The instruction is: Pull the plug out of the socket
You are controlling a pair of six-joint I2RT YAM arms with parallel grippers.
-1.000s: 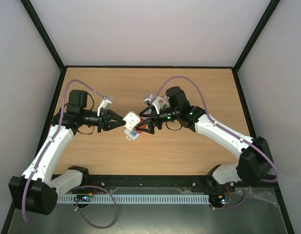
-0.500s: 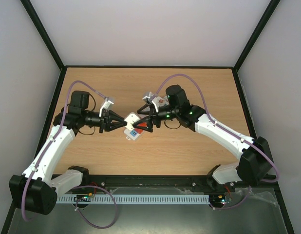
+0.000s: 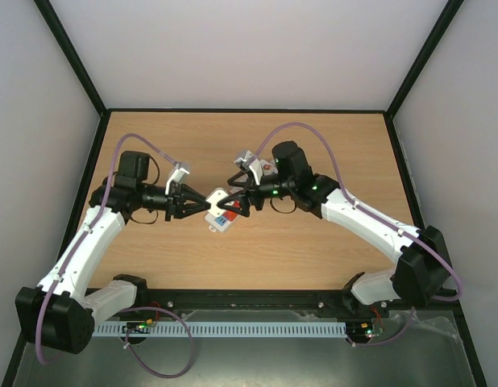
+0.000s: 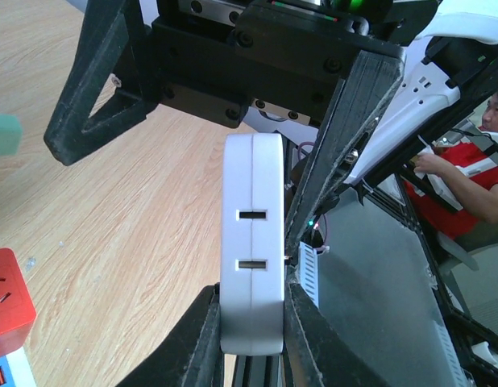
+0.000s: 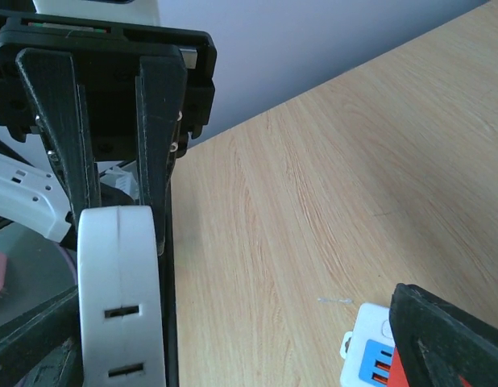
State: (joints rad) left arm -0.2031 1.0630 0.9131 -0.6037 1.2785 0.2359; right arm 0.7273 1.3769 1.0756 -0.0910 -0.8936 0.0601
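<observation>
My left gripper (image 3: 202, 201) is shut on a white flat rounded piece (image 3: 218, 196) with two slots along its edge, held between its fingers in the left wrist view (image 4: 253, 242). The white socket (image 3: 220, 222) with a blue square lies on the table just below it, with a red block (image 3: 230, 212) on it. My right gripper (image 3: 235, 203) is open, its jaws wide apart around the white piece (image 5: 120, 282), one finger (image 5: 450, 339) over the red block. The socket's end (image 5: 366, 355) shows beside that finger. I cannot tell which piece is the plug.
The wooden table (image 3: 313, 145) is bounded by a black frame and grey walls. A black rail (image 3: 249, 300) with the arm bases runs along the near edge. A person in red (image 4: 475, 153) sits beyond the enclosure.
The right gripper has crept a little left and toward the far side, closer to the white piece. The left gripper has kept its hold and barely moved.
</observation>
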